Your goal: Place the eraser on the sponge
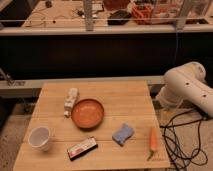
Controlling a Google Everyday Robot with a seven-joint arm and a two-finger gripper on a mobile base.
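Note:
The eraser (82, 148), a flat black-sided block with a whitish and red top, lies near the table's front edge, left of centre. The light-blue sponge (123, 133) rests flat a short way to its right, apart from it. The white arm (186, 90) shows, folded beside the table's right edge, well away from both objects. The gripper itself shows faintly at the arm's lower end.
On the wooden table (125, 97) sit an orange-brown bowl (87, 113) in the middle, a cream bottle-like object (70, 101) lying to its left, a white cup (40, 138) at the front left and a carrot (153, 140) at the front right. Black cables (185, 147) trail over the floor on the right.

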